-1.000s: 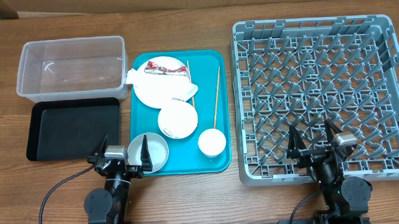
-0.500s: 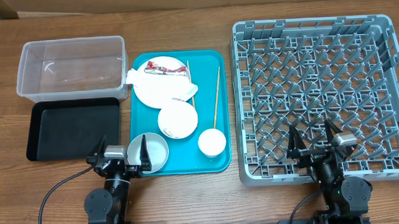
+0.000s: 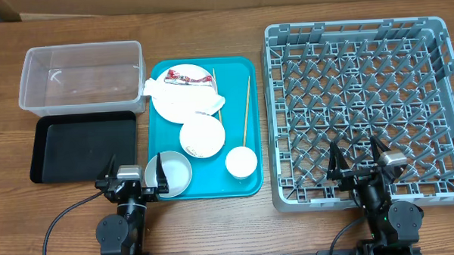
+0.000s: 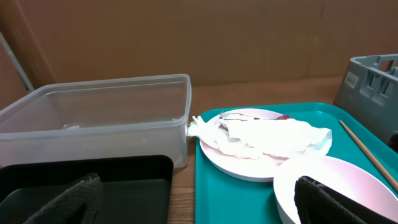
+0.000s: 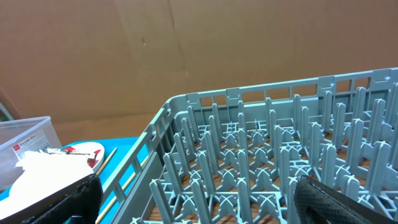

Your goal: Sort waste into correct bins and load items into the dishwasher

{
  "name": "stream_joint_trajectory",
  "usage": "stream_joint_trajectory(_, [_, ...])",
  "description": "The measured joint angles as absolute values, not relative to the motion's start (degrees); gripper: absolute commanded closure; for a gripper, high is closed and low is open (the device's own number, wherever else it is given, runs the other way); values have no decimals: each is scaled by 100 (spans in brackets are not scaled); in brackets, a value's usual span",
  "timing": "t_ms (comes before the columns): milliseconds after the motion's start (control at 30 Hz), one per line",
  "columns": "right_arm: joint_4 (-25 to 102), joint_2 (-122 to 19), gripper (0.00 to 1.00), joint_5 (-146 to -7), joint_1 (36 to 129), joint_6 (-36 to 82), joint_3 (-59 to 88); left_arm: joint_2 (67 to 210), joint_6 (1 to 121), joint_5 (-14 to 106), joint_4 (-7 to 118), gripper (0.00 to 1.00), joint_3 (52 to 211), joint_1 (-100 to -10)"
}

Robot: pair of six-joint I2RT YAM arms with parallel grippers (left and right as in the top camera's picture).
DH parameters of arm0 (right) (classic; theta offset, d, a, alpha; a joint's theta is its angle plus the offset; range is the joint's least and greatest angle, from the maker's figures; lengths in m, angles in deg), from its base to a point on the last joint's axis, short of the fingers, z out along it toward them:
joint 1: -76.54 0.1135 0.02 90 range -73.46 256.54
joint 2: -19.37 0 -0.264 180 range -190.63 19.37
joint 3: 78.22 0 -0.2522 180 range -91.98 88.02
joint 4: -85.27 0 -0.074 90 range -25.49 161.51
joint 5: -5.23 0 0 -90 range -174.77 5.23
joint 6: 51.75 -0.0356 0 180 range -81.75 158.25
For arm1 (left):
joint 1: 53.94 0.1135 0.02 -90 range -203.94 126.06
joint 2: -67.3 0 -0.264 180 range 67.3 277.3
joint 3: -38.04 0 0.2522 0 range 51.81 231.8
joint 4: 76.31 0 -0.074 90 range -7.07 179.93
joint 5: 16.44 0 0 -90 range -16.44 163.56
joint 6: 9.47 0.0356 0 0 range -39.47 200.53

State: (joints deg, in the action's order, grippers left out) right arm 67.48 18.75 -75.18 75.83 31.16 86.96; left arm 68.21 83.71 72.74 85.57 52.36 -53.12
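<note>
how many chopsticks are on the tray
2. One thin wooden chopstick lies bare on the teal serving tray; the other lies left of it, by the pale round plate, partly hidden.

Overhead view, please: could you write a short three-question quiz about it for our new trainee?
1. True or false: the grey dish rack already holds dishes.
2. What lies on the round plate? A. crumpled napkins B. a fork C. a sponge
3. Fill in: ___ chopsticks lie on the teal tray.

Key: 1 false, since the rack is empty; 2 A; 3 two.
</note>
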Motion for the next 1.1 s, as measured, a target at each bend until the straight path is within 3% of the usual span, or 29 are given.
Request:
stream_joint_trajectory(667, [6628, 1875, 0, -7077, 7583, 3103, 8219, 6965, 8371, 6135, 8730, 0, 5848, -5312])
stream_joint_trajectory(900, [6239, 1875, 0, -7129, 7583, 3212, 7376, 8318, 8371, 5604, 8585, 0, 6989, -5312])
stream_joint_trajectory(1100, [5620, 1807, 0, -7171, 7583, 3319, 6866, 10117, 8369, 5326, 7597, 0, 8545, -5312])
